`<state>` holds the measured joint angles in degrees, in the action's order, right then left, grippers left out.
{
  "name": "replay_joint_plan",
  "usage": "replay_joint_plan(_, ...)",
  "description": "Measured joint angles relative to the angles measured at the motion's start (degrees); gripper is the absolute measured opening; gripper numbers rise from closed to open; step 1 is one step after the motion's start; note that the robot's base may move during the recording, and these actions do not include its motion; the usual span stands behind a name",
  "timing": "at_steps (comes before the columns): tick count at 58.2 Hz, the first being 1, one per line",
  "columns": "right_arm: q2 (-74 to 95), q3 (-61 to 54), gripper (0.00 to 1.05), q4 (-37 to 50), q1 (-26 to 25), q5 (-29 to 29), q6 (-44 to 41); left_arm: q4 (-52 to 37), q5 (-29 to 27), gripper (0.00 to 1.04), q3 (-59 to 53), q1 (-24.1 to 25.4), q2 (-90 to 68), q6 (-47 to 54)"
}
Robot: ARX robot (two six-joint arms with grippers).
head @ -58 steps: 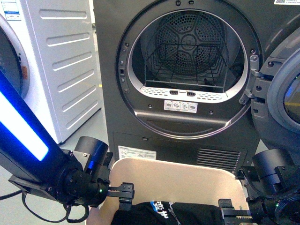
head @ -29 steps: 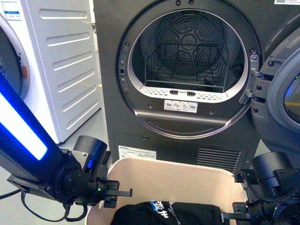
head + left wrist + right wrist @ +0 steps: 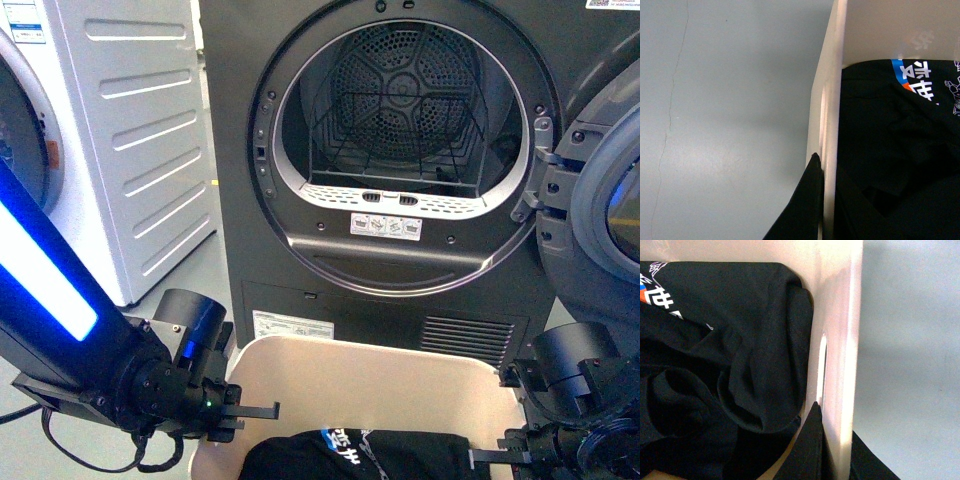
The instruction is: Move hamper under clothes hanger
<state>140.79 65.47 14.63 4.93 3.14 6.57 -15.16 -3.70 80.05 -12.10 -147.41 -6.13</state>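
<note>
Well, the big dark-grey dryer (image 3: 400,270) fills most of the front view. Its round door (image 3: 600,200) is swung open to the right, and the perforated drum (image 3: 405,95) is bare to see. Just left of it stands a white washing machine (image 3: 130,130).

On the grey floor (image 3: 730,125), right in front of the dryer and below the drum opening, sits the hamper (image 3: 370,385). It is beige and round-cornered, and the two arms flank it. A black garment (image 3: 350,455) with a blue and white print lies bunched in the bottom.

The left arm (image 3: 50,290), lit with a blue strip, reaches down to the hamper's left wall, where the left gripper (image 3: 240,415) straddles the rim. From its wrist, one dark finger (image 3: 807,205) lies against the outside of the wall. Its mate inside is lost against the black cloth, so I cannot tell whether it pinches.

The right gripper (image 3: 500,458) sits at the right wall. One finger (image 3: 810,445) presses the inside, just by the handle cut-out (image 3: 822,365), and the other presses the outside. The wall is nipped between them.
</note>
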Motion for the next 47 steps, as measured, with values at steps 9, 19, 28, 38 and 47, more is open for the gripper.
replay_joint_plan(9,-0.1,0.0,0.03,-0.3,0.0,0.0,0.0,0.2,-0.2,0.04,-0.1,0.1,0.4,0.1)
replay_joint_plan(19,-0.6,-0.4,0.03,-0.8,0.0,-0.2,-0.1,1.2,-0.3,0.04,-0.1,0.1,1.3,0.2)
replay_joint_plan(28,-1.4,-1.1,0.03,-0.8,0.0,-0.4,0.0,1.7,-0.5,0.04,-0.1,0.1,2.8,0.2)
replay_joint_plan(38,-2.7,-1.2,0.03,-0.8,0.0,-0.4,-0.1,1.9,-0.8,0.04,-0.1,0.1,3.5,0.6)
replay_joint_plan(47,-3.1,-1.3,0.03,-0.7,0.1,-0.3,-0.1,2.0,-0.8,0.04,-0.1,0.1,3.5,0.8)
